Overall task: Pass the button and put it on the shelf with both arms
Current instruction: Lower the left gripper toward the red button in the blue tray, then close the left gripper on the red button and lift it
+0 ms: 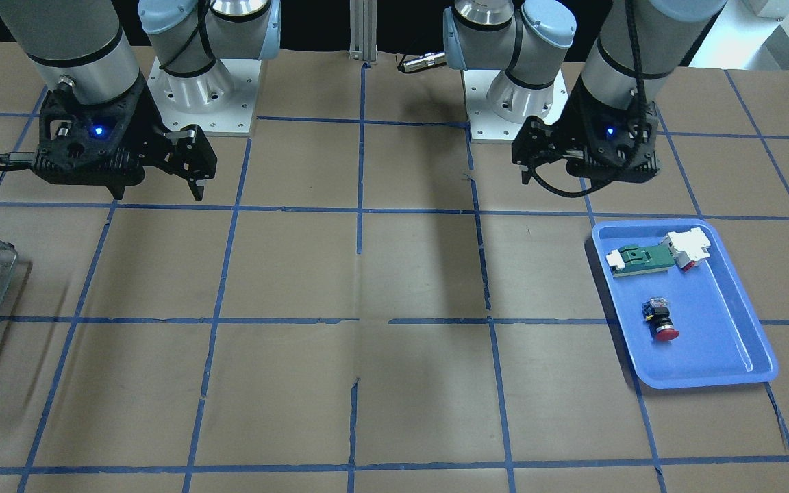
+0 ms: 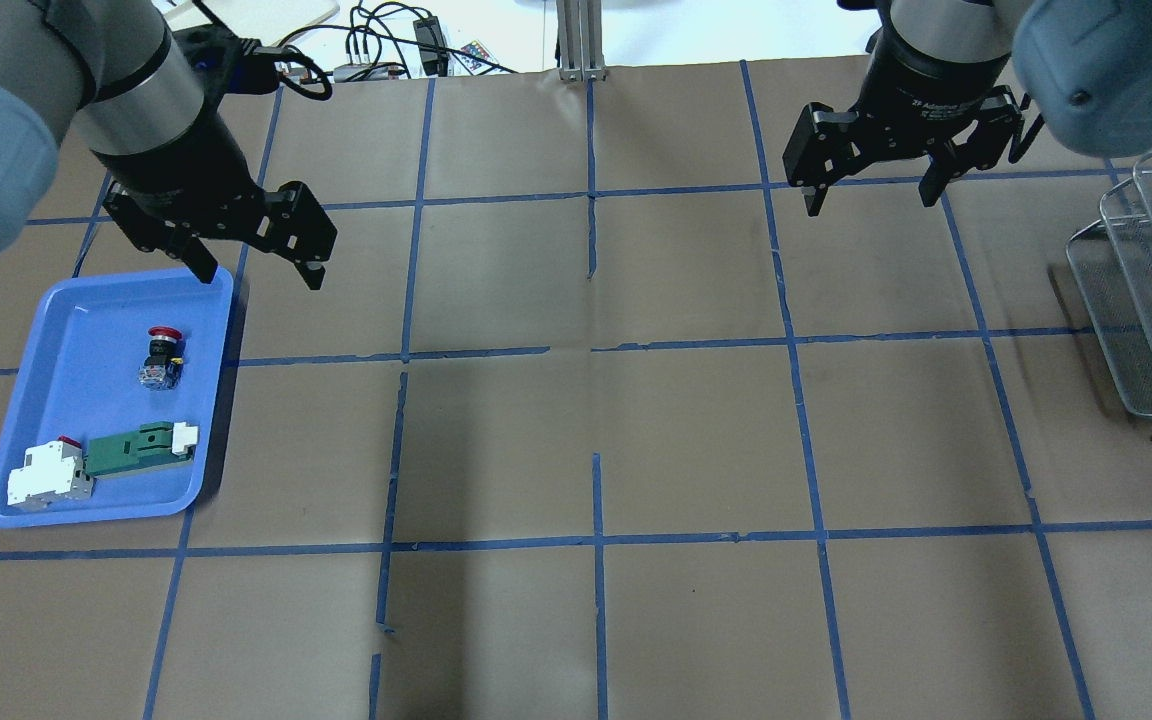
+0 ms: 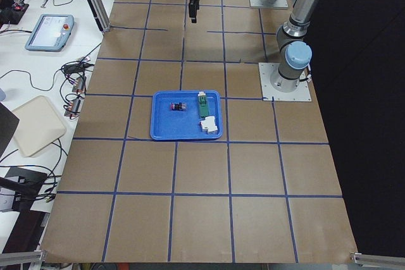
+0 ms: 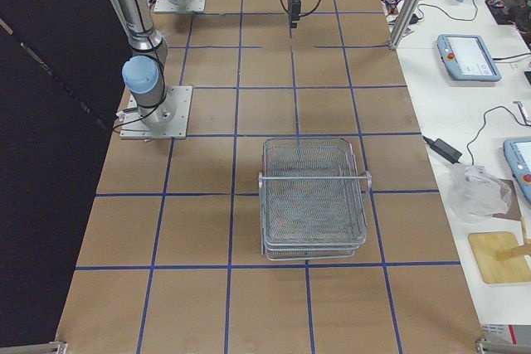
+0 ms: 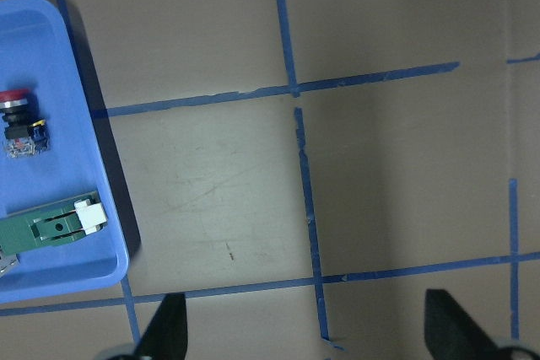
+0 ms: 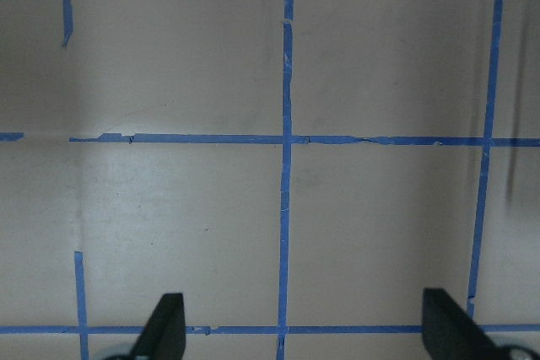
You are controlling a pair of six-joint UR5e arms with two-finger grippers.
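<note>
My one button [image 2: 160,357] lies on its side in the single blue tray [image 2: 46,330], near one green-and-white part [image 2: 131,455] but not touching it. My left pincer [image 2: 258,276] hangs spread above the desk [image 2: 636,430] just beside that tray. My right pincer [image 2: 871,203], also spread, hovers near the one wire shelf [image 2: 1151,300].

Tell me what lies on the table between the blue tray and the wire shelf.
Only bare brown paper with blue tape lines lies between the blue tray and the shelf, seen in the overhead view.
</note>
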